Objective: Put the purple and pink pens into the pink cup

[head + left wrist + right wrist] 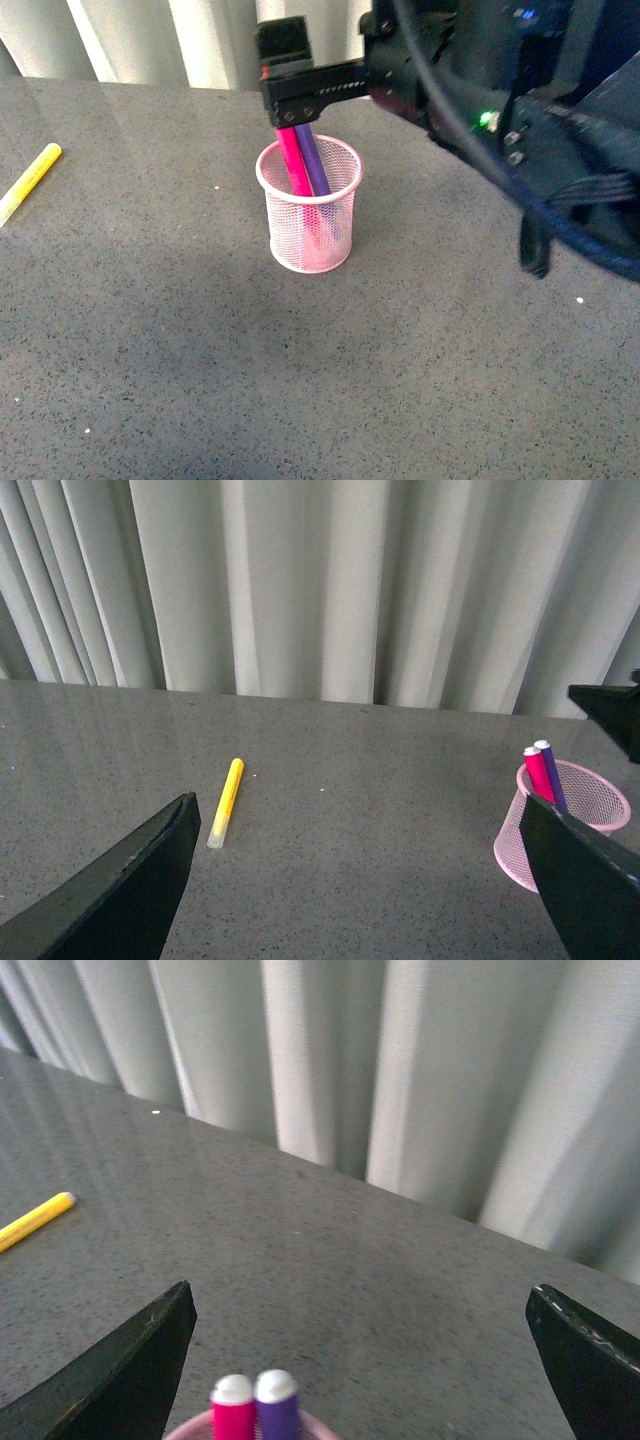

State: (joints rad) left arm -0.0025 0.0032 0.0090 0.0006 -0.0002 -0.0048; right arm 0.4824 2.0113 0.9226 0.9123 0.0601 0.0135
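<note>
The pink cup (308, 215) stands upright on the grey table. The pink pen (291, 160) and the purple pen (313, 162) stand side by side inside it, leaning toward the far rim, tops above the rim. My right gripper (298, 112) hovers just above the pen tops, open and empty. In the right wrist view its jaws stand wide apart (360, 1360), with the pink pen (233, 1415) and purple pen (277, 1410) below, between them. My left gripper (360, 880) is open and empty; the cup (600, 800) with both pens sits by one finger (590, 880).
A yellow marker (30, 180) lies on the table at the far left, also in the left wrist view (226, 800) and the right wrist view (35, 1220). A pale curtain (320, 580) hangs behind the table's far edge.
</note>
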